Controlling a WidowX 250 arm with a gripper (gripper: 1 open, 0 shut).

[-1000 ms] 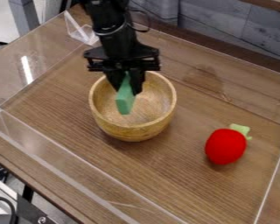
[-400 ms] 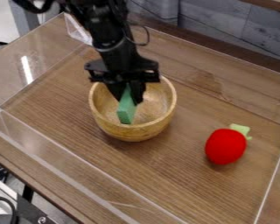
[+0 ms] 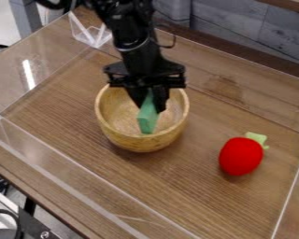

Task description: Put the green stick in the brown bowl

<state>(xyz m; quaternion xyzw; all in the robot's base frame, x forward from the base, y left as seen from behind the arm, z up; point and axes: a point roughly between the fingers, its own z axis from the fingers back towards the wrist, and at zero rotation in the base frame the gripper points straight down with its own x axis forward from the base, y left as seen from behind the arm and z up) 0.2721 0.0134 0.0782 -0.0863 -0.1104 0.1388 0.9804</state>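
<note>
The brown bowl (image 3: 120,126) sits on the wooden table left of centre. My black gripper (image 3: 149,96) points down over the bowl's right half, shut on the upper end of the green stick (image 3: 149,117). The stick hangs steeply, tilted, and its lower end reaches down inside the bowl towards the near side. Whether that end touches the bowl's floor I cannot tell. The fingers hide the stick's top.
A red strawberry-like toy with a green top (image 3: 241,155) lies on the table to the right of the bowl. Clear plastic walls (image 3: 40,149) ring the wooden table top. A grey wall runs behind at the upper right.
The gripper has carried the green stick to the right, from over the bowl's middle to its right half. The grip has stayed shut. The bowl and red toy have not moved.
</note>
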